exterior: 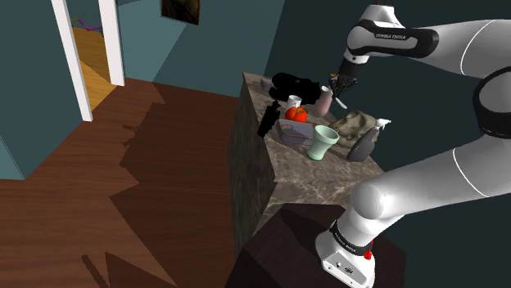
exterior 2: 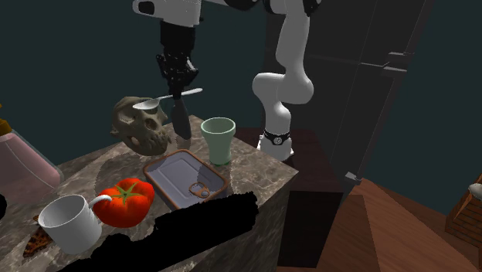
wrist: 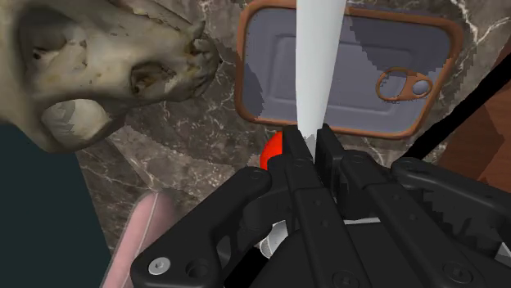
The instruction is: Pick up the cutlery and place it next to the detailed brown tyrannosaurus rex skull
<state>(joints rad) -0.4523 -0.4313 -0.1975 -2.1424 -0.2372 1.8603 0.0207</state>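
The black pincer (exterior 2: 179, 91) is pinching a shiny spoon (exterior 2: 166, 98). Its two fingers (wrist: 296, 154) press on the thin end of the handle, one from each side. The spoon is up in the air with the pincer, above the worktop (exterior 2: 259, 174). In the wrist view the long pale handle sticks straight out in front of the pincer.

Right by the pincer is the skull (exterior 2: 143, 124). It is the colour of old bone, with big eye holes, and it sits on the worktop. The round end of the spoon is by the top of the skull. It may be touching the skull, but I cannot tell.

Under the pincer lies a flat grey tin (wrist: 352, 74). It has a brown rim and a ring to pull on its lid. The spoon handle hangs over this tin.

A red tomato (exterior 2: 123, 202) with a green top sits past the tin, farther from the pincer. In the wrist view a bit of red peeks out just behind the fingers.

A green cup (exterior 2: 218, 139) stands upright at a corner of the tin, on the side of the pincer away from the skull.

Farther from the pincer, beyond the tomato, stands a white mug (exterior 2: 69, 222) with its handle toward the tomato. A pink pot (exterior 2: 23, 166) stands out past the skull.

Farthest off, a long black shape (exterior 2: 178, 232) lies along the worktop's edge.
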